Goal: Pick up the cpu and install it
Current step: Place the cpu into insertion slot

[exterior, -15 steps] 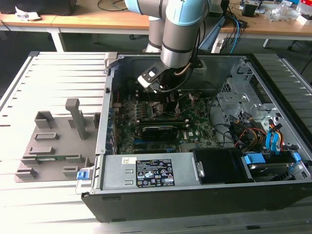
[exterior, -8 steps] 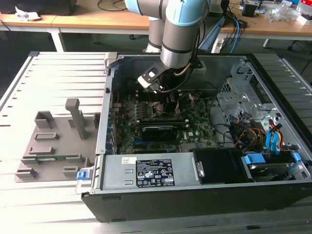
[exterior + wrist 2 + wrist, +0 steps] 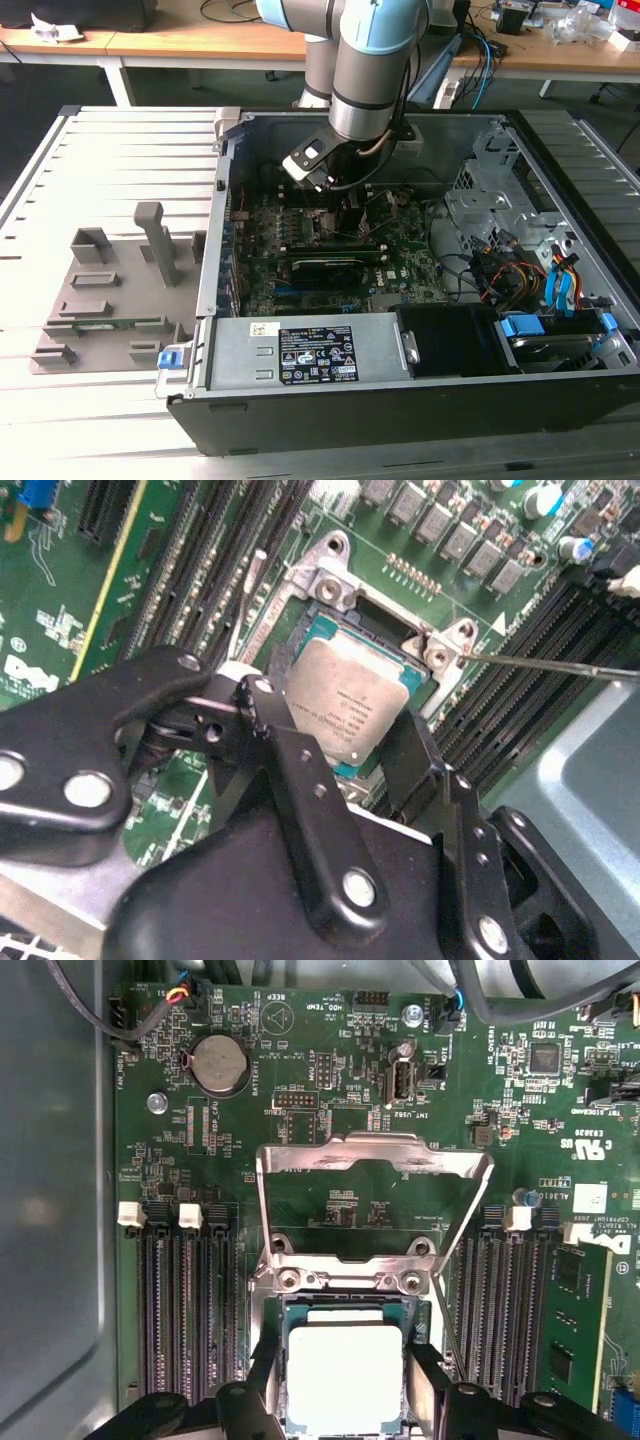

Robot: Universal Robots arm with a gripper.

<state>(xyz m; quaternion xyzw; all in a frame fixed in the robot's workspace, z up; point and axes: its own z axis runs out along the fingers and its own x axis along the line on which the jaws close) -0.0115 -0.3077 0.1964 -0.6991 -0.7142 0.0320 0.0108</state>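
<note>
While the exterior view shows the arm (image 3: 370,80), both wrist views show the gripper (image 3: 345,1352) flanking the cpu (image 3: 346,1380), grip unclear.

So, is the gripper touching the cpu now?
Cannot tell. In the second wrist view the gripper straddles the cpu, but neither contact nor a gap shows plainly at its edges.

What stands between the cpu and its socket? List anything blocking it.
Nothing visible does. The cpu is right at the socket, at the gripper, and the metal load plate is swung up, clear of it.
</note>
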